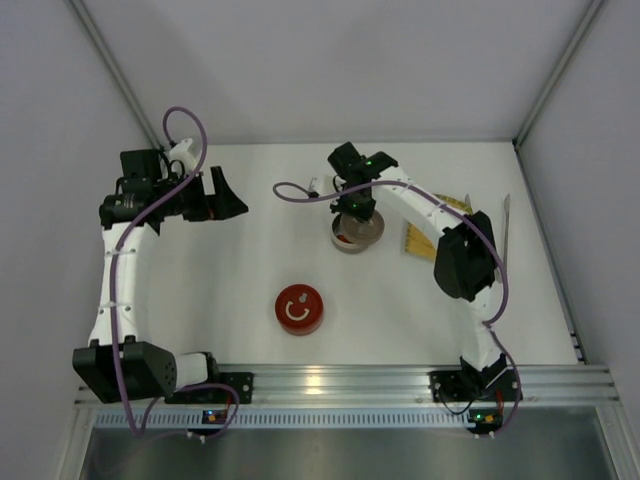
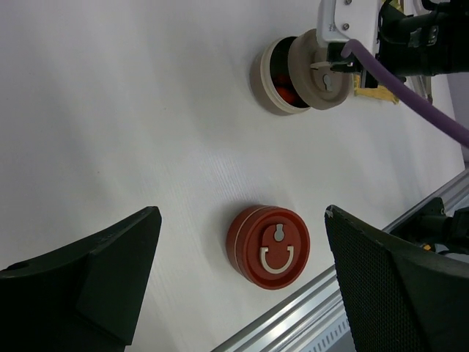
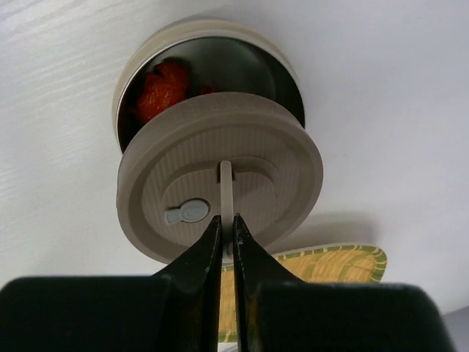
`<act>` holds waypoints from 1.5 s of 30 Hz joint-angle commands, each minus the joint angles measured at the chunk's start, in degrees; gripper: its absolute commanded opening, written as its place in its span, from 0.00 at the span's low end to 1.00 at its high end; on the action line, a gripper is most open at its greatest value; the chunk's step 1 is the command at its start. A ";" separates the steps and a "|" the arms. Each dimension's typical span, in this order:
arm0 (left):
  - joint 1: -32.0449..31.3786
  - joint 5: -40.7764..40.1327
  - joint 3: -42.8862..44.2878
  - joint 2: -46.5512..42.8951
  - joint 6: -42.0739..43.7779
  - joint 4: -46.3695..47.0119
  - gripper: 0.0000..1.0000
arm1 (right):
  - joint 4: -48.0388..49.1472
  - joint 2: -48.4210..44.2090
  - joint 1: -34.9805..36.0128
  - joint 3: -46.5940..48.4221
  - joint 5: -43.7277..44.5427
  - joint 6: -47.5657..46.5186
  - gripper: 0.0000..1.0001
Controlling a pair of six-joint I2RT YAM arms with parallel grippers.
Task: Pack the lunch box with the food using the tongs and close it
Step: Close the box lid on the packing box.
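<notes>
- Left pincer (image 1: 228, 192): fingers spread wide apart and holding nothing; it hangs over bare table, well apart from the lunch box
- Red round container (image 2: 267, 246): lid on, standing on the table just ahead of the left pincer and between its two fingers in the left wrist view; neither finger touches it
- Right pincer (image 3: 226, 220): fingers together, clamped on the thin upright handle of the beige lid (image 3: 256, 191); the handle's long axis runs straight away from the pincer, in line with the slit between the fingers
- Lunch box (image 3: 212, 28): a round beige tub just beyond and below the right pincer's tips; the lid sits shifted back toward the pincer, so the far part of the opening stays uncovered and red bits (image 3: 163, 86) show inside; whether the lid touches the rim I cannot tell
- Judgement: closing is the step in hand; the lid needs to go forward, away from the pincer, until centred on the rim, then down; the right arm is on it, the left is far off
- Yellow mat (image 3: 337, 260): beneath and slightly right of the right pincer
- Tongs (image 1: 505, 228): far right of the right pincer, lying on the table, long axis running near to far
</notes>
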 commanded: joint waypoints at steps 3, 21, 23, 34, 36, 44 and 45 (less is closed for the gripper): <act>4.96 4.71 0.02 -2.78 -0.71 2.46 0.98 | -3.13 2.49 2.57 7.76 7.05 0.31 0.00; 8.65 8.24 -0.33 -3.22 -0.09 3.08 0.98 | -6.29 7.15 5.74 11.98 6.79 -0.83 0.00; 8.74 8.32 -0.50 -3.13 0.00 3.08 0.98 | -6.12 7.24 5.83 11.54 6.35 -0.74 0.00; 8.74 7.97 -1.65 -3.75 0.09 3.69 0.98 | -5.15 7.85 6.79 12.42 5.73 -0.92 0.00; 8.83 8.06 -1.82 -3.84 0.00 3.78 0.98 | -5.15 8.03 6.88 12.33 5.99 -1.18 0.00; 8.83 8.32 -2.26 -3.57 -0.18 4.31 0.98 | -4.71 8.64 6.88 12.15 6.35 -2.23 0.00; 8.83 8.32 -2.26 -3.66 -0.18 4.22 0.98 | -4.62 8.73 6.79 12.07 6.43 -2.58 0.00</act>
